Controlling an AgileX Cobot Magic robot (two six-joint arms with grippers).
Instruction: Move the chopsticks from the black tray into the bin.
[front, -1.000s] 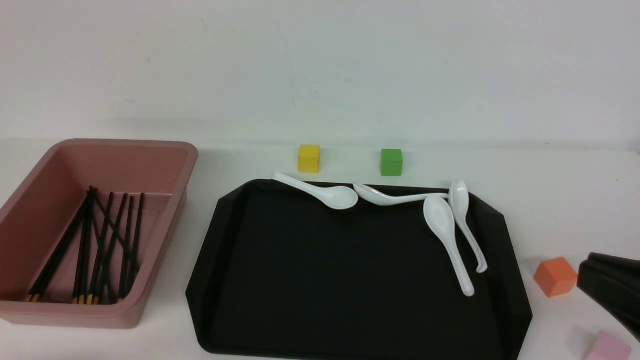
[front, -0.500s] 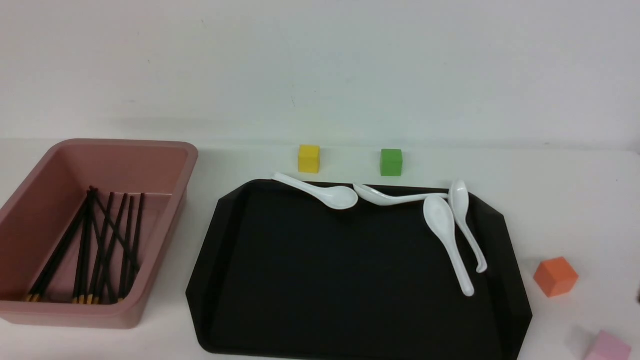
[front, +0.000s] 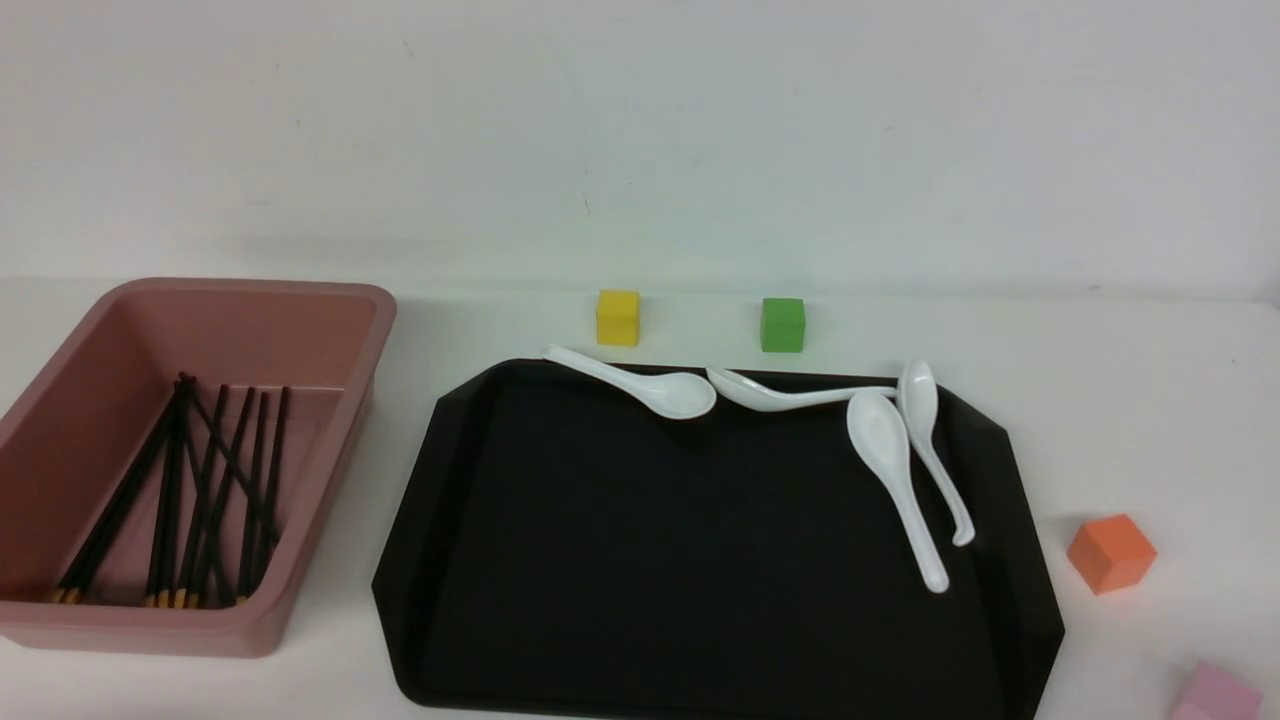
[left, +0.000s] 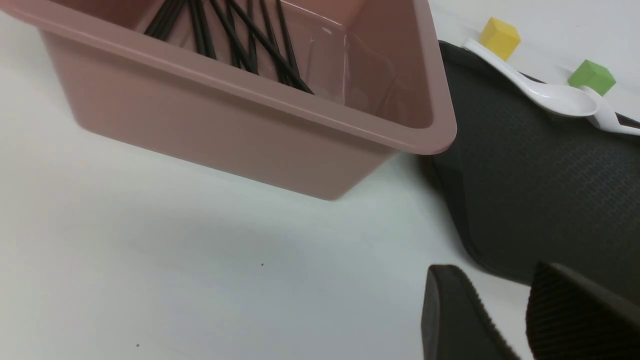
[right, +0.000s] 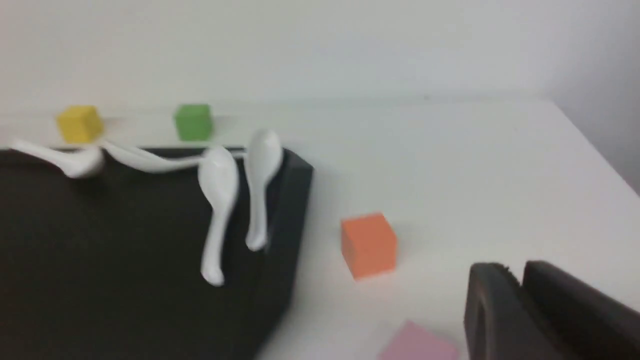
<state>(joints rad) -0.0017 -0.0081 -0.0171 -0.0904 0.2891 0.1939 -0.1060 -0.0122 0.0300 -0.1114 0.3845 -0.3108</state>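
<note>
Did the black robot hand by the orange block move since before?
Yes. The right gripper sat just right of the orange cube in the front view; now it has pulled off that view's right edge, away from the cube.

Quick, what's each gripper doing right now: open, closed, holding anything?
Left gripper: open, empty.
Right gripper: jaws close together and blurred; cannot tell whether open or shut, nothing seen in it.

Four white spoons (front: 880, 430), four cubes (front: 617, 317), one black tray (front: 650, 560), one bin (front: 260, 290), and chopsticks (front: 182, 400) too crossed to count.
</note>
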